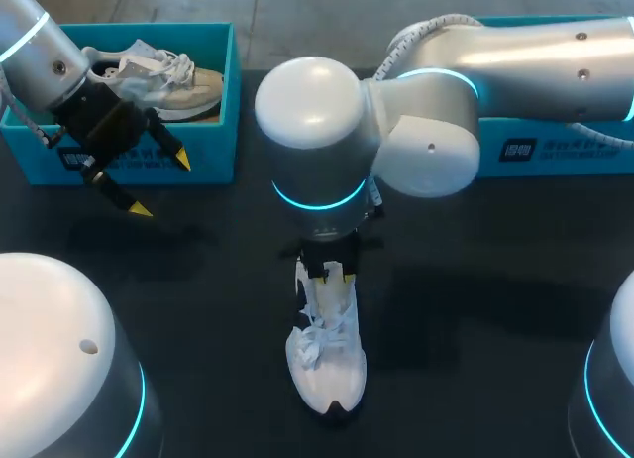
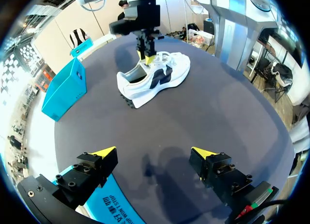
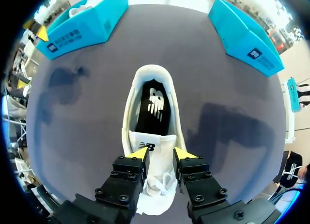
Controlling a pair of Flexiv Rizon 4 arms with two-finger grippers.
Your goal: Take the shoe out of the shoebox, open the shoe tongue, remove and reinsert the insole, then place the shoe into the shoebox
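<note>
White shoe (image 1: 332,364) is out on the bench (image 1: 495,309); right tool (image 3: 160,154) pinches its tongue (image 3: 151,142), left tool (image 2: 154,152) gapes empty, insole (image 3: 151,107) and reboxing remain.

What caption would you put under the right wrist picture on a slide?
Right gripper at the tongue of a white shoe standing on the dark table, black insole showing.

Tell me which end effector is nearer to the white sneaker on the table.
Right. The right end effector is at the tongue of the white lace-up sneaker; the left end effector hangs well away, before the left turquoise cardboard shoebox.
</note>
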